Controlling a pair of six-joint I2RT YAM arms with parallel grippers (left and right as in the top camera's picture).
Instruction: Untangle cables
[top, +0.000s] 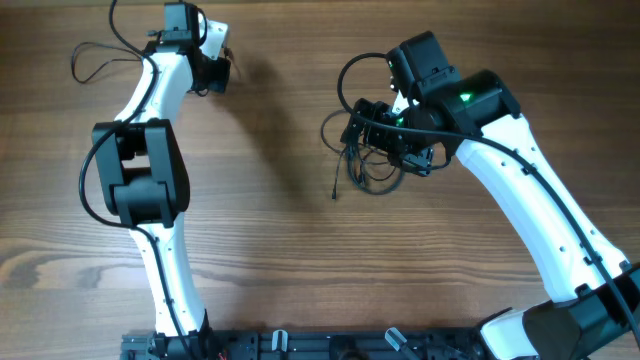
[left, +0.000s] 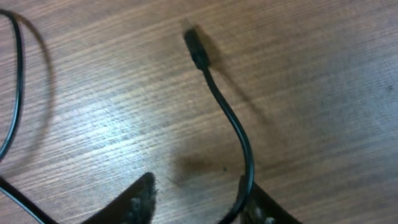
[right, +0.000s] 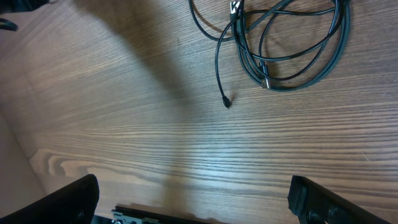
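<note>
Wood-grain table (top: 270, 250) — cables (right: 250, 62) in loose loops; left tool (left: 196, 190) and right tool (right: 194, 190) — 2 released, fingers apart

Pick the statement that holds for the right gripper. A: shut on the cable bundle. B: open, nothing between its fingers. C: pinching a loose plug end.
B: the right wrist view shows the right gripper open and empty, the cables lying ahead of it.
</note>
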